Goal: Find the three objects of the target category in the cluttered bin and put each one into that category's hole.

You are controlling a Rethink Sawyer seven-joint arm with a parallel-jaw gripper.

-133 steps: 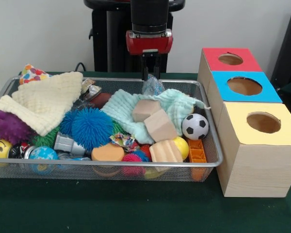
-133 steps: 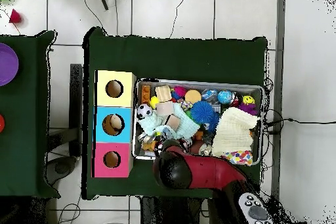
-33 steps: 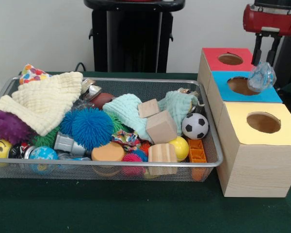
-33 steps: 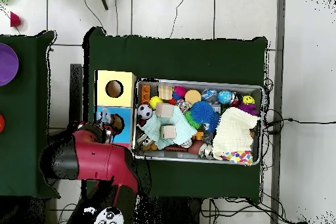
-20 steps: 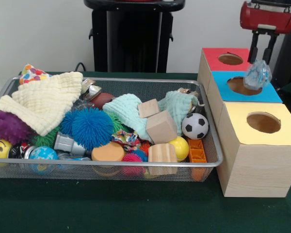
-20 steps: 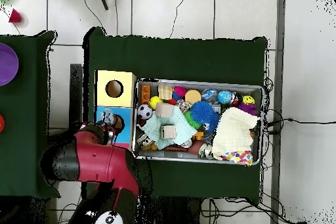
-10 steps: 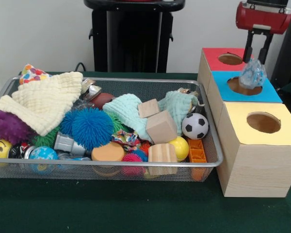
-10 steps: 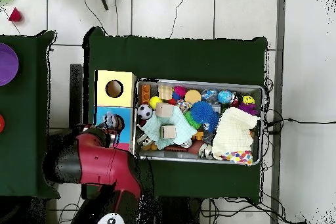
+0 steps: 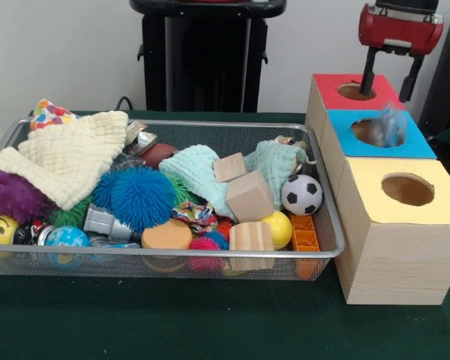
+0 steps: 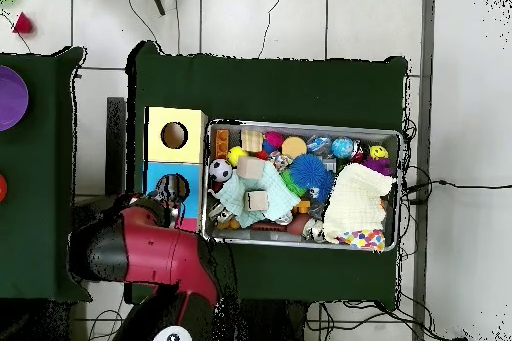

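Red-and-black gripper above blue-topped wooden box, jaws spread, holding nothing. Blurred crinkly clear-blue plastic wad over that box's hole, free.

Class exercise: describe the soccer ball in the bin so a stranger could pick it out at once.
Find the wire mesh bin on the green table, then its end nearest the three coloured boxes. The soccer ball sits there beside a wooden cube; it alone is white with black patches.
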